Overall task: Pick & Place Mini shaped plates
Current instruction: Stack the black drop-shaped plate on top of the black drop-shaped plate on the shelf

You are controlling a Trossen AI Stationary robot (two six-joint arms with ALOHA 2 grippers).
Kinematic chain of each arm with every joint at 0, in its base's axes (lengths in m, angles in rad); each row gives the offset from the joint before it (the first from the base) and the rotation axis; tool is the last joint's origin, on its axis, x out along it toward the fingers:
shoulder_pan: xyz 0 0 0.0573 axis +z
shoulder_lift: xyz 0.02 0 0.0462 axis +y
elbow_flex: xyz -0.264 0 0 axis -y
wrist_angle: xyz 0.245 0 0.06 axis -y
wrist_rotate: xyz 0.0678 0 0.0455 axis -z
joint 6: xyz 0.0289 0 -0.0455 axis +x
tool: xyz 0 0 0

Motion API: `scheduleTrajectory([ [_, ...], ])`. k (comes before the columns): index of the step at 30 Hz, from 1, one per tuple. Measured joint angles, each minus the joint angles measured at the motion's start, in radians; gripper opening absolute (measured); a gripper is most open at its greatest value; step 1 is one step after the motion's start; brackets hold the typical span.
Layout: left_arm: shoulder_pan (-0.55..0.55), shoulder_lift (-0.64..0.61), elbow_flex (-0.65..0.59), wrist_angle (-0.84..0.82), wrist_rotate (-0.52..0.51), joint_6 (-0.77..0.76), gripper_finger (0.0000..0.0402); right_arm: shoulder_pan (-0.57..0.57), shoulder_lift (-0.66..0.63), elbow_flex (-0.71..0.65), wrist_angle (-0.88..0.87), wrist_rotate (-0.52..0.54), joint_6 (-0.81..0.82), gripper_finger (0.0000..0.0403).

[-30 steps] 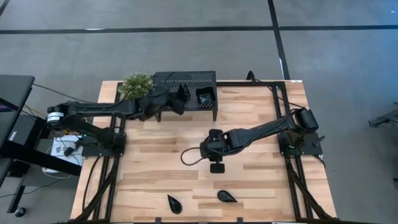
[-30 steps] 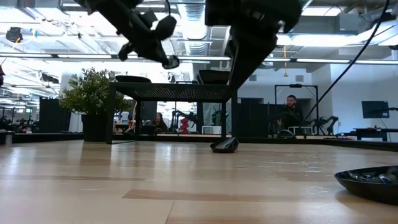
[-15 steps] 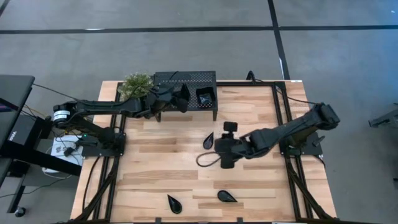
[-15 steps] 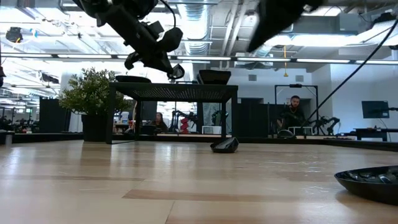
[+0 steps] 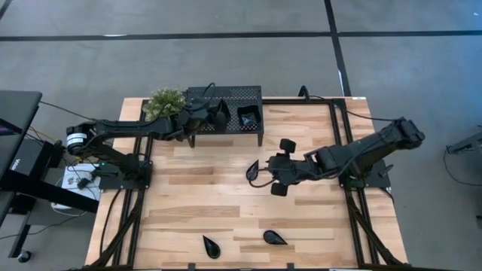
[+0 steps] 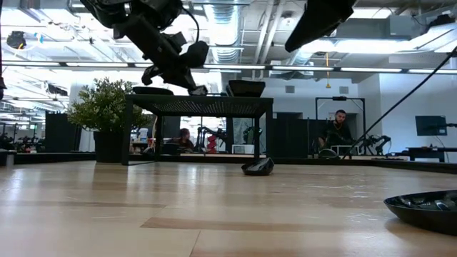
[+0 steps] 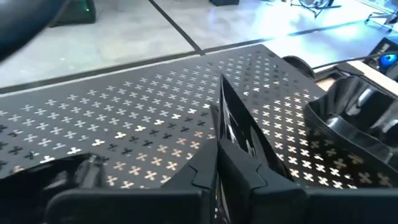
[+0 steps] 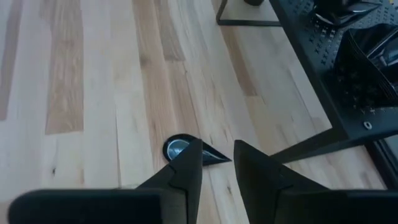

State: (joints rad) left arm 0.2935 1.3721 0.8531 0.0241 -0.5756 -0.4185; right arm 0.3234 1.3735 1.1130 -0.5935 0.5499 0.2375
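Note:
My left gripper [image 5: 219, 113] [image 7: 233, 169] hovers over the black perforated rack [image 5: 230, 93] at the table's far edge, shut on one glossy black mini plate [image 7: 241, 132]. Beside it, a stack of mini plates [image 5: 247, 117] [image 7: 357, 118] sits on the rack top. My right gripper [image 5: 266, 170] [image 8: 216, 152] is at the table's middle, raised, fingers a little apart and touching nothing. It points toward the table's left at a teardrop plate [image 5: 253, 170] [image 8: 186, 150] that lies flat on the wood. Two more teardrop plates [image 5: 211, 245] [image 5: 275, 238] lie near the near edge. My left gripper pinches the mini plate between its two fingers [image 7: 202, 177] by the rim nearest the wrist [image 7: 231, 155]. The plate stands on edge, sticks out forward past the fingertips, and is lowered right down to the rack top.
A green potted plant [image 5: 166, 102] stands at the rack's left end, close under my left arm. A plate [image 6: 428, 207] lies close to the low camera. The wood between the rack and the near plates is bare but for one teardrop plate. People sit in the room beyond the table.
My right gripper rose and drew back toward the table's right edge, turning about, which uncovered the teardrop plate lying at the table's middle. My left gripper lowered its plate a little toward the rack top.

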Motion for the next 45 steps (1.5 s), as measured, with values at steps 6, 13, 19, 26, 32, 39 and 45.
scheduleTrajectory([
  [6,0.0,0.02,-0.001,0.051,0.005,0.003,0.0019,0.003,0.008,-0.002,-0.004,-0.002,-0.008,0.0087],
  [13,0.0,0.075,0.0,0.112,0.008,0.0,0.0019,0.003,0.007,-0.002,-0.004,-0.004,-0.008,0.0087],
  [19,-0.014,0.079,-0.001,0.15,0.008,0.058,0.0019,0.004,0.007,-0.002,-0.004,-0.006,-0.008,0.0087],
  [26,-0.188,-0.045,-0.002,0.153,0.244,0.234,0.0019,0.004,0.007,-0.002,-0.003,-0.006,-0.008,0.0087],
  [32,-0.419,-0.115,-0.072,0.107,0.502,0.232,0.0019,0.004,0.008,-0.002,0.0,-0.006,0.008,0.0087],
  [39,-0.673,-0.126,-0.232,0.105,0.577,0.227,0.0022,0.006,0.008,-0.009,0.018,-0.006,0.052,0.0087],
  [45,-0.79,-0.12,-0.344,0.118,0.529,0.079,0.0064,0.004,0.008,-0.039,0.027,-0.007,0.052,0.0087],
])
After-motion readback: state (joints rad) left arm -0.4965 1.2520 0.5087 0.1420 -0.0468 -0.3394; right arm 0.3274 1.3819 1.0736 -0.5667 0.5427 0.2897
